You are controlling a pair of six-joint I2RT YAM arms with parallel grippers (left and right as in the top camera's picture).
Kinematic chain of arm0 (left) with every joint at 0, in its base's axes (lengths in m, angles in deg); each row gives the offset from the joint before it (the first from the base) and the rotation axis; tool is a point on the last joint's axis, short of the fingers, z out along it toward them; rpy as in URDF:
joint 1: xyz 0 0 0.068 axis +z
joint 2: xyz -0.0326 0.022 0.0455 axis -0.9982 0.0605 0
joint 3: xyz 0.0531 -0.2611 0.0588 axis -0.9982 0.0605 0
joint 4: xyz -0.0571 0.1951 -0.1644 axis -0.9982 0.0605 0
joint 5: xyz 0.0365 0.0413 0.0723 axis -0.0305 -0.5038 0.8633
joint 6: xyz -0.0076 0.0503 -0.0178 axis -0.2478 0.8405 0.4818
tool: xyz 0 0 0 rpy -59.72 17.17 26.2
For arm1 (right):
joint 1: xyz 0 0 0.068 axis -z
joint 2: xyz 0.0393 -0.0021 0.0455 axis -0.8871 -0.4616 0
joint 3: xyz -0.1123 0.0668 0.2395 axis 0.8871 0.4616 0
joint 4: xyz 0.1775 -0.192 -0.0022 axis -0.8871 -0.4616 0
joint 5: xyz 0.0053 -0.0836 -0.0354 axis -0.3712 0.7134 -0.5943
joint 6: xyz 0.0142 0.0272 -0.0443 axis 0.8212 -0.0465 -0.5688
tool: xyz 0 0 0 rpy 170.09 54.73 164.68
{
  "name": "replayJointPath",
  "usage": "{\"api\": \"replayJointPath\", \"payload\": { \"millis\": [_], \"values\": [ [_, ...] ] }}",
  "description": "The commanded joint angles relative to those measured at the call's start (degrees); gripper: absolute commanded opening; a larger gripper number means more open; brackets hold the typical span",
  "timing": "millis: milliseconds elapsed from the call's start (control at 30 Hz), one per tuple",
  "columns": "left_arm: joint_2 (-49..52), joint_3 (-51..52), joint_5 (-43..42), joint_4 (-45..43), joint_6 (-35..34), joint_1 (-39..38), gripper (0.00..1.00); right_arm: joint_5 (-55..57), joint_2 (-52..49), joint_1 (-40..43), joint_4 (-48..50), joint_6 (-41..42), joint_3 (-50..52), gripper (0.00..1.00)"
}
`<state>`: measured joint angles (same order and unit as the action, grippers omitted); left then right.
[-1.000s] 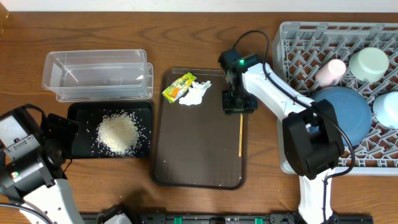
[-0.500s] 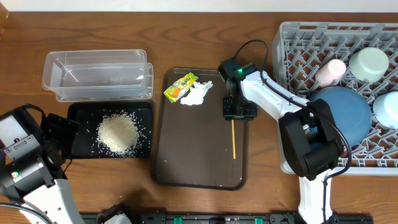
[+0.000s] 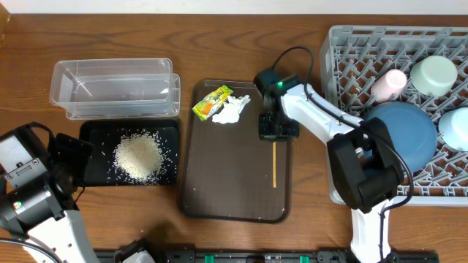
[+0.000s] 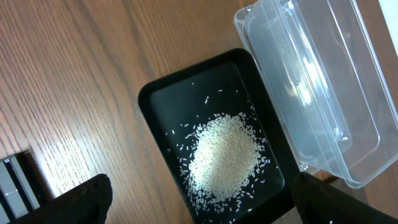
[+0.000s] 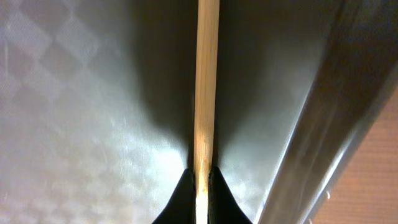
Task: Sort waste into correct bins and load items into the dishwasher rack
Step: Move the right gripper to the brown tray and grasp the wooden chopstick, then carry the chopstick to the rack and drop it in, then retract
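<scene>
from overhead, the right pincer (image 3: 275, 133) is low over the brown tray (image 3: 219, 183), at the top end of the wooden stick (image 3: 275, 168), which runs along the tray near its right rim. the wrapper (image 3: 211, 101) and tissue (image 3: 229, 109) lie together at the tray's far end. rice (image 3: 137, 158) is heaped in the black tray (image 3: 91, 131), beside the clear tub (image 3: 113, 88).

in the left wrist view, the left pincer (image 4: 202, 208) is spread wide, holding nothing, above the rice.

in the right wrist view, the fingers (image 5: 181, 199) are pinched tight on the stick.
</scene>
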<state>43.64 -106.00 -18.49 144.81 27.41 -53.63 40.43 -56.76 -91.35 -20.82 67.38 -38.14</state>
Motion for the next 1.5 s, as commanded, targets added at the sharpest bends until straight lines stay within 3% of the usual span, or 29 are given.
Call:
{"api": "replayJointPath", "payload": {
  "millis": [0, 367, 667, 1000, 1067, 1100, 1133, 1167, 1267, 1467],
  "values": [
    [-0.02, -1.18, 0.26, 0.15, -0.11, 0.31, 0.95, -1.73, 1.36, 3.76, -2.86, -3.34, -6.82, 0.01],
    [-0.02, -1.18, 0.28, 0.15, -0.11, 0.31, 0.95, -2.36, 6.27, 21.68, -9.35, -21.29, -27.1, 0.01],
    [-0.02, -1.18, 0.28, 0.15, -0.11, 0.31, 0.95, -3.43, 5.7, 32.87, -4.28, -28.59, -26.1, 0.01],
    [-0.02, -1.18, 0.26, 0.15, -0.11, 0.31, 0.95, -7.91, 2.62, 32.44, -2.64, -32.39, -25.59, 0.05],
    [-0.02, -1.16, 0.28, 0.15, -0.11, 0.31, 0.95, -7.78, 1.95, 31.82, -2.29, -32.37, -25.59, 0.13],
    [-0.02, -1.18, 0.28, 0.15, -0.11, 0.31, 0.95, -7.65, 1.73, 31.61, -2.25, -32.35, -25.59, 0.26],
    [-0.02, -1.18, 0.28, 0.15, -0.11, 0.31, 0.95, -7.26, 1.22, 31.39, -2.16, -32.26, -25.59, 0.48],
    [-0.02, -1.18, 0.28, 0.15, -0.11, 0.31, 0.95, -7.08, 1.07, 31.32, -2.1, -31.67, -25.59, 0.55],
    [-0.02, -1.16, 0.28, 0.15, -0.09, 0.31, 0.95, -6.16, 0.68, 31.28, -2.38, -28.79, -25.59, 0.68],
    [-0.02, -1.18, 0.28, 0.15, -0.11, 0.28, 0.95, -11.23, 2.51, 31.17, -4.44, -27.19, -25.64, 0.75]
  ]
}}
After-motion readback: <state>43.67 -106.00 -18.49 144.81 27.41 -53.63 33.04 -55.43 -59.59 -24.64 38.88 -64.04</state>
